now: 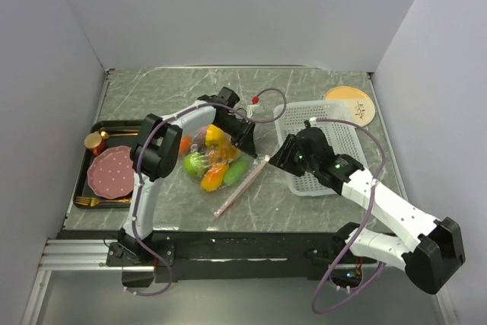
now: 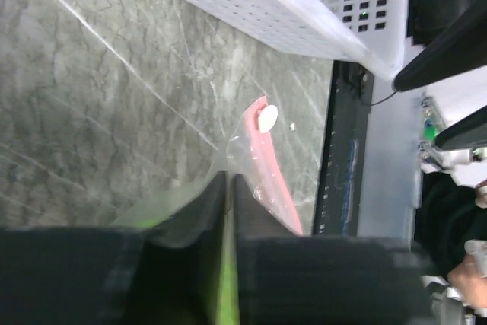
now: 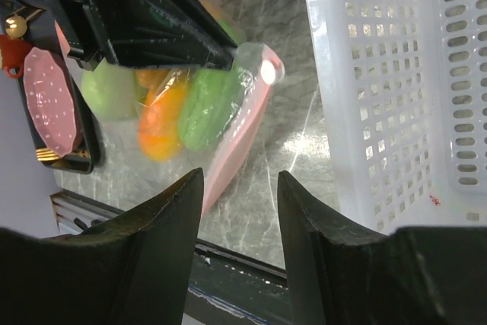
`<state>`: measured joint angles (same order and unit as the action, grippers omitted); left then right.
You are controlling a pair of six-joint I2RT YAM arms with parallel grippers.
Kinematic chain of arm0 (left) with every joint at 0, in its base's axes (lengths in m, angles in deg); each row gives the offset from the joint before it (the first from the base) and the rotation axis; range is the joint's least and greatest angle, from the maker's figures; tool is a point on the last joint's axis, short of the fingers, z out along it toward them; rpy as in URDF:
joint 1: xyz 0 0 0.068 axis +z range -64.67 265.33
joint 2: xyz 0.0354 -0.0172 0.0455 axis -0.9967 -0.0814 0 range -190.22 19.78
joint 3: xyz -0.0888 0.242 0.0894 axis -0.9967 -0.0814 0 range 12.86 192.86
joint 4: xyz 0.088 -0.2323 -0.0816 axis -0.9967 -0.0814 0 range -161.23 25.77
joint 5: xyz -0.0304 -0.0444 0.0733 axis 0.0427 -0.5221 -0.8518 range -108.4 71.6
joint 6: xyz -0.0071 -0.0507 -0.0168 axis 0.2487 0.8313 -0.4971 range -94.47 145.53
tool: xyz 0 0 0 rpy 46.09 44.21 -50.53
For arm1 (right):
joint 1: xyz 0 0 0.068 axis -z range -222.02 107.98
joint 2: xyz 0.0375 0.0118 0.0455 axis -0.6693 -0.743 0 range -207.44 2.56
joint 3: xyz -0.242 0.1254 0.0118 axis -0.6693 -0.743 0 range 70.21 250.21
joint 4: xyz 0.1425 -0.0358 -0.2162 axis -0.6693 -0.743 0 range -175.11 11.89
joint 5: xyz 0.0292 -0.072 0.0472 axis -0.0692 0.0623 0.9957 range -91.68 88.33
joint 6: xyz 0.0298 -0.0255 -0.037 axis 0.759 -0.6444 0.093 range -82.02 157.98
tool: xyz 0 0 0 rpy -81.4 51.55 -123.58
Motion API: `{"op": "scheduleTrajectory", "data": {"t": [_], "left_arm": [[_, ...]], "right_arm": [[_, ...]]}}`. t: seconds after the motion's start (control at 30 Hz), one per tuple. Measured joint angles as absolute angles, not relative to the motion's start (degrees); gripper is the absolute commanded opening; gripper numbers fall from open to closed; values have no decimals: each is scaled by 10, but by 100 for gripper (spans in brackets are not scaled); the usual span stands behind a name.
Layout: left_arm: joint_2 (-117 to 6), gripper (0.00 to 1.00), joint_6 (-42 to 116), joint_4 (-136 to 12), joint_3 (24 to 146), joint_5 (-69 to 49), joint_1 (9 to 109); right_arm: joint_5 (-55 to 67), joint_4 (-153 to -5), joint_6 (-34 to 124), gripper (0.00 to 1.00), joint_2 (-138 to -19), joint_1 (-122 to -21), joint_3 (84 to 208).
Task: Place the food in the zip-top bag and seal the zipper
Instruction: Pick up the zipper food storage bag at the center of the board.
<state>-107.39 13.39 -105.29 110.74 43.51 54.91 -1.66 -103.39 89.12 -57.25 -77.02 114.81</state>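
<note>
The clear zip-top bag (image 1: 199, 142) lies on the table's middle with the food inside: a yellow pepper (image 1: 215, 135), a green lime (image 1: 194, 163), an orange piece (image 1: 212, 178) and a green cucumber (image 3: 209, 104). Its pink zipper (image 1: 240, 188) runs along the near-right edge, and a whitish slider (image 2: 267, 118) sits at the far end. My left gripper (image 2: 228, 177) is shut on the bag's clear film beside that zipper end. To the right of the zipper, close to the slider end, my right gripper (image 3: 240, 188) hangs open above bare table, holding nothing.
A white slotted basket (image 1: 300, 106) stands just right of the bag, under the right arm. An orange disc (image 1: 350, 103) lies behind it. At the left edge, a black tray (image 1: 114, 123) holds a pink plate (image 1: 110, 171), a gold cup (image 1: 95, 142) and cutlery.
</note>
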Motion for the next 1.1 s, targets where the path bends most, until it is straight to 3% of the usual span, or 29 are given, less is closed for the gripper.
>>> {"op": "scheduleTrajectory", "data": {"t": [0.3, 0.6, 1.1], "left_arm": [[-1061, 1, 183, -1001, 1069, 428, 551], [-948, 1, 235, -964, 1006, 397, 569], [-926, 1, 247, -956, 1007, 385, 574]], "right_arm": [[-15, -1018, 890, 50, -600, -770, 1149], [-13, -983, 869, 42, -675, -770, 1173], [16, -897, 854, 45, -689, -758, 1182]]}}
